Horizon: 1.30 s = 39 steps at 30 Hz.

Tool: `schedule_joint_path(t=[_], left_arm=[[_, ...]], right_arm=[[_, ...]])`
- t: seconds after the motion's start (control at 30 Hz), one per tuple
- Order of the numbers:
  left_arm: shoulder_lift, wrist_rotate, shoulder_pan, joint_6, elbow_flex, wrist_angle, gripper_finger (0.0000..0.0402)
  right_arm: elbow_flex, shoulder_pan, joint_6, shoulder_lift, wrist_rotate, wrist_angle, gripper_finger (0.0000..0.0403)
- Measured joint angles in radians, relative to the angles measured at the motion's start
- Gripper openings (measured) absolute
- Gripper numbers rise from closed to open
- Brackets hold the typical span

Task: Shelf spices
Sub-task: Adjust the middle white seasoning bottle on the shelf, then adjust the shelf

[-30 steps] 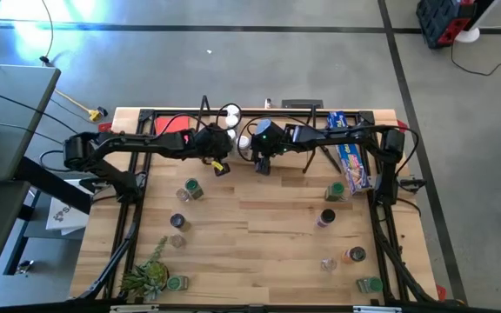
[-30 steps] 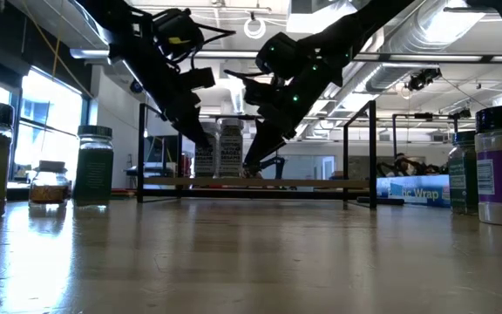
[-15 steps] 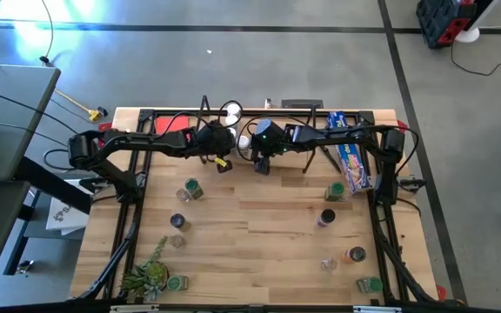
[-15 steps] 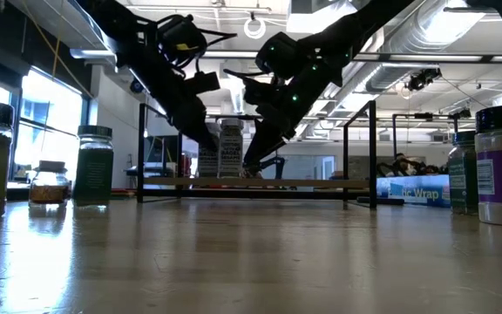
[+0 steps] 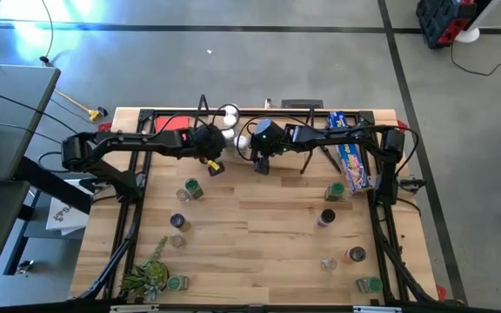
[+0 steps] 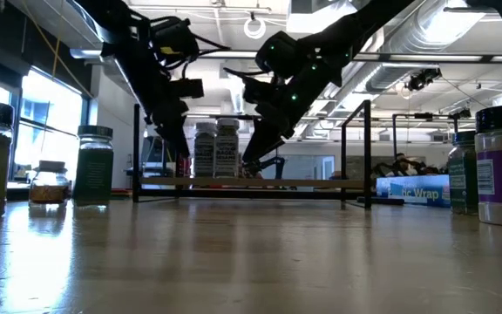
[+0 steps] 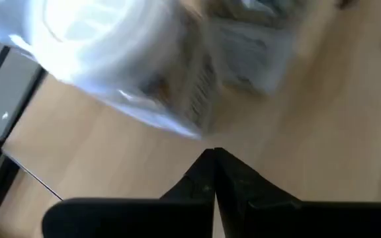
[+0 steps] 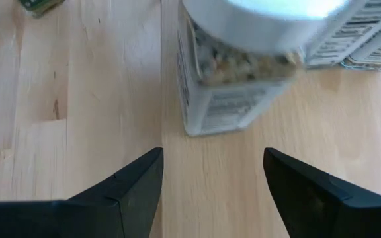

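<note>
Jaws: left gripper (image 7: 215,173) pinched closed and empty, right gripper (image 8: 211,185) spread wide, a white-capped jar (image 8: 233,73) at its 12 o'clock, evidently just shelved.

Wooden table (image 5: 259,235) carries shelf (image 6: 251,183), jars (image 5: 327,217), plant (image 5: 150,274).

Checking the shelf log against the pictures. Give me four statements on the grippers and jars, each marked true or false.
1. The right gripper is open, with a white-topped jar just ahead of it. True.
2. The left gripper is open wide. False: its fingers are shut together.
3. Two white-topped jars stand side by side on the shelf. True.
4. The long blue box lies at the table's left edge. False: it lies by the right arm.
</note>
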Motion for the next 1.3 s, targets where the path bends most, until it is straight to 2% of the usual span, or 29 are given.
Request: schedule_joint_path(t=[0.27, 0.63, 0.83, 1.07, 1.3], left_arm=[[0.002, -0.013, 0.062, 0.020, 0.001, 0.078, 0.0000], [-0.012, -0.019, 0.036, -0.001, 0.001, 0.040, 0.0000], [-0.088, -0.021, 0.010, -0.089, 0.003, -0.047, 0.0000], [-0.231, -0.024, -0.028, -0.208, 0.010, -0.097, 0.0000], [-0.370, -0.019, -0.052, -0.230, 0.093, -0.153, 0.0000]], right_arm=[[0.000, 0.000, 0.002, 0.000, 0.000, 0.012, 0.0254], [0.000, 0.000, 0.000, 0.003, -0.003, 0.014, 0.0254], [0.000, 0.000, -0.033, 0.044, -0.011, 0.045, 0.0254], [0.000, 0.002, -0.034, 0.072, -0.001, 0.142, 0.0254], [0.000, 0.002, -0.053, 0.052, 0.001, 0.094, 0.0254]])
